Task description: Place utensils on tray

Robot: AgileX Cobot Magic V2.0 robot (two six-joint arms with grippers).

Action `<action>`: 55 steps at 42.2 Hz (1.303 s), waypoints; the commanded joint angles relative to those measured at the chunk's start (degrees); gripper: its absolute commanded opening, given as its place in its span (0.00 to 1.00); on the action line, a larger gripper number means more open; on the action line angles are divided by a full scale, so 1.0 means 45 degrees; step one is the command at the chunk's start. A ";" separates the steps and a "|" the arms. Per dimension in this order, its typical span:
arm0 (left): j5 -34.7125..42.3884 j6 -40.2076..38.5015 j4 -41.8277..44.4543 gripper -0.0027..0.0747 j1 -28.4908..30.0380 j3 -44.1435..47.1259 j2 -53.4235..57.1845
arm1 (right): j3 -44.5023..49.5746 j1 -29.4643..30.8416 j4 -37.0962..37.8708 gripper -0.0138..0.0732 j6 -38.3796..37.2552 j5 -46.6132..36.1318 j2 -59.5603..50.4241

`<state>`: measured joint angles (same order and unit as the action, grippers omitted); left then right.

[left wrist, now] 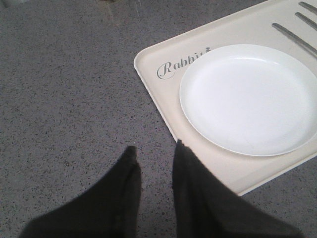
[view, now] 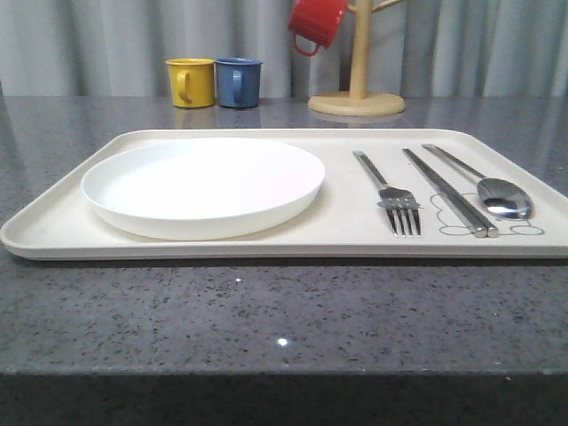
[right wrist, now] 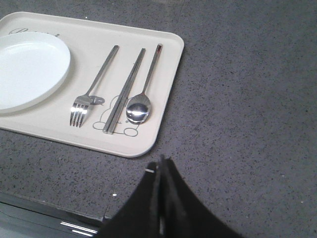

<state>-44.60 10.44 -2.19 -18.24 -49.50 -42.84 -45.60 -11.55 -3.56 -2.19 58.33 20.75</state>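
Fork [view: 397, 197], chopsticks [view: 448, 192] and spoon [view: 493, 188] lie side by side on the tray [view: 355, 232], right of the white plate [view: 204, 185]. Right wrist view: right gripper [right wrist: 161, 164] pressed together, empty. Left wrist view: left gripper [left wrist: 154, 153] spread over the grey speckled counter [view: 266, 311].

Cream tray [view: 222, 250] with grey rabbit outline and script; white plate [view: 204, 185]; silver fork [view: 391, 193], chopsticks [view: 448, 192] and spoon [view: 493, 188]; dark grey speckled tabletop [view: 266, 311]; yellow mug [view: 192, 82], blue mug [view: 238, 82], red mug [view: 317, 21]; black fingers [left wrist: 130, 168].
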 commanded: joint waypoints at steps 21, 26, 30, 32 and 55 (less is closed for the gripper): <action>0.1330 -0.0114 -0.0135 0.01 -0.0175 0.0395 0.0800 | -0.0294 -0.0013 0.0145 0.08 0.0140 -0.0766 0.0132; 0.3431 -0.0114 0.0030 0.01 0.0486 0.1869 0.2068 | -0.0294 -0.0013 0.0145 0.08 0.0140 -0.0766 0.0132; 0.4849 -0.0114 0.0030 0.01 0.1393 0.3345 0.3525 | -0.0294 -0.0013 0.0145 0.08 0.0140 -0.0766 0.0132; 0.5607 -0.0114 0.0030 0.01 0.1810 0.4223 0.4205 | -0.0294 -0.0013 0.0145 0.08 0.0140 -0.0766 0.0132; 1.0625 -0.0114 -0.0138 0.01 0.3742 1.0961 0.9713 | -0.0294 -0.0013 0.0145 0.08 0.0140 -0.0766 0.0132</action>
<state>-4.41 10.44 -1.87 -1.53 -0.15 0.09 -45.60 -11.55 -3.44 -2.11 58.52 20.75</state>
